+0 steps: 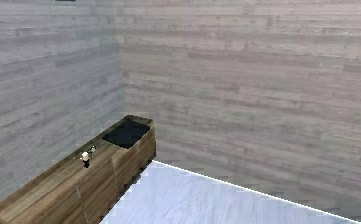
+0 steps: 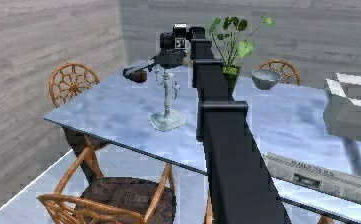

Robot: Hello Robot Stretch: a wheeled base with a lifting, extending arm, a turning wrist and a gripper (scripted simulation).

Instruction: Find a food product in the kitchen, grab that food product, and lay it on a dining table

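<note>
gripper (image 2: pixel 148 66): sits out past the candlestick (image 2: pixel 168 102), toward the far left corner of the glass worktop (image 2: pixel 103 108). A small dark brownish rounded lump (image 2: pixel 138 74) is right at its far end. It could be the food product, but shape is too vague to name. The worktop surface is directly behind it, so I cannot tell whether the gripper is grasping it, or whether the lump hangs free or lies on the glass.

arm (image 2: pixel 223 130): dark bar running up just right of the candlestick, crossing the worktop's near edge.

Other items on the glass worktop:
- potted plant (image 2: pixel 234 35) beyond and right of the candlestick
- grey bowl (image 2: pixel 266 77) further right of it
- pale box (image 2: pixel 350 105) well right of it
- newspaper (image 2: pixel 310 176) right of it, at the near edge

Bare glass lies left of the candlestick, out to the left and near edges.

Wicker chairs:
- one (image 2: pixel 73 82) at the left edge, well left of the candlestick
- one (image 2: pixel 113 195) at the near edge, below it
- one (image 2: pixel 286 66) at the far side, behind the bowl

forward view: a wooden worktop (image 1: pixel 73 190) runs along the left wall into the corner. It has a dark basin (image 1: pixel 128 133) at the far end and a small pale object (image 1: pixel 86 156) nearer. The pale floor (image 1: pixel 218 200) to its right is open up to the plank wall.
</note>
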